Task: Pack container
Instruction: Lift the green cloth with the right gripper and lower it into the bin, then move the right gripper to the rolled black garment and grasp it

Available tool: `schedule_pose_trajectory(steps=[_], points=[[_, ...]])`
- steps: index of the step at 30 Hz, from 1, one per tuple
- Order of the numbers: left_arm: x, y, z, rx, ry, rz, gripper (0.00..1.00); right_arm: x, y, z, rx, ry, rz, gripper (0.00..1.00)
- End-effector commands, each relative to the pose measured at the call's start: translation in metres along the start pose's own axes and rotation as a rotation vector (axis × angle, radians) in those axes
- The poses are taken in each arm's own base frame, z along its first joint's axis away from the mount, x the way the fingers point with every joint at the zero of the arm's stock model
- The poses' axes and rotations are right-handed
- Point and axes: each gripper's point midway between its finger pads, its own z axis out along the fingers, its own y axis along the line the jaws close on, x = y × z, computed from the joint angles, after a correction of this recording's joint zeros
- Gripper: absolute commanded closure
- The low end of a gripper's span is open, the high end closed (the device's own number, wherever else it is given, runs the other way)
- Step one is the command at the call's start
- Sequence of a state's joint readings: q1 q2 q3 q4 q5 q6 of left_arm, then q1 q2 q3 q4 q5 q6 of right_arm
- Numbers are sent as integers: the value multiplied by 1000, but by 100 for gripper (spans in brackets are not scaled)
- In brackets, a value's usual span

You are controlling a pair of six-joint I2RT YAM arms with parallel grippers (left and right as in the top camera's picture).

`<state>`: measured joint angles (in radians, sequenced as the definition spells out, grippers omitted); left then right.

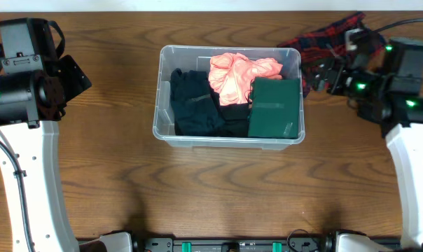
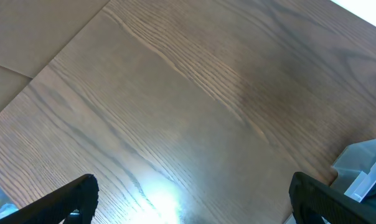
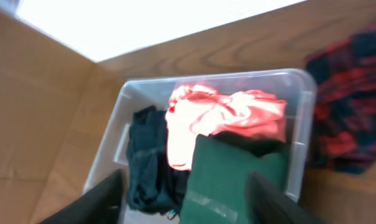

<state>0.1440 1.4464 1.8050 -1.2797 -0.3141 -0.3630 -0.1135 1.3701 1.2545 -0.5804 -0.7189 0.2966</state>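
The clear plastic container [image 1: 166,133] stands mid-table and holds a pink garment [image 1: 239,73], a dark navy garment [image 1: 194,105] and a folded green garment [image 1: 274,108]. It also shows in the right wrist view [image 3: 303,124] with the same clothes inside. A red and dark plaid garment [image 1: 316,45] lies on the table right of the container, also in the right wrist view [image 3: 350,106]. My right gripper [image 3: 188,205] is partly open and empty, raised to the right of the container. My left gripper [image 2: 194,202] is open and empty over bare wood at far left.
The wooden table [image 1: 218,196] runs around the container. A corner of clear plastic [image 2: 365,171] shows at the right edge of the left wrist view. A bright glare spot lies on the wood between the left fingers.
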Motion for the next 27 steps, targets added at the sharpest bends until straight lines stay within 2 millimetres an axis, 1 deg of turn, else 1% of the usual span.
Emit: schedule_pose_trajectory(steps=[1,2,3,5,7,8,9,13,15,18,20,24,27], points=[[0,4,0,-16,-2,-8,2,-9,-37,-15,148,-43,64,48],[0,4,0,-16,-2,-8,2,-9,-52,-20,199,-51,96,38],[0,4,0,-16,-2,-8,2,-10,-71,-28,262,-62,137,28],[0,4,0,-16,-2,-8,2,-9,-110,-47,391,-89,223,18],[0,4,0,-16,-2,-8,2,-6,-148,-69,506,-114,318,5],[0,4,0,-16,-2,-8,2,-4,-166,-80,552,-123,359,1],[0,4,0,-16,-2,-8,2,0,-185,-91,595,-131,413,1],[0,4,0,-16,-2,-8,2,18,-247,-127,686,-164,608,1],[0,4,0,-16,-2,-8,2,27,-276,-142,720,-181,681,1],[0,4,0,-16,-2,-8,2,43,-316,-157,754,-194,766,1],[0,4,0,-16,-2,-8,2,53,-335,-158,728,-186,802,1],[0,4,0,-16,-2,-8,2,77,-366,-150,705,-145,865,1],[0,4,0,-16,-2,-8,2,82,-378,-135,647,-116,836,1]])
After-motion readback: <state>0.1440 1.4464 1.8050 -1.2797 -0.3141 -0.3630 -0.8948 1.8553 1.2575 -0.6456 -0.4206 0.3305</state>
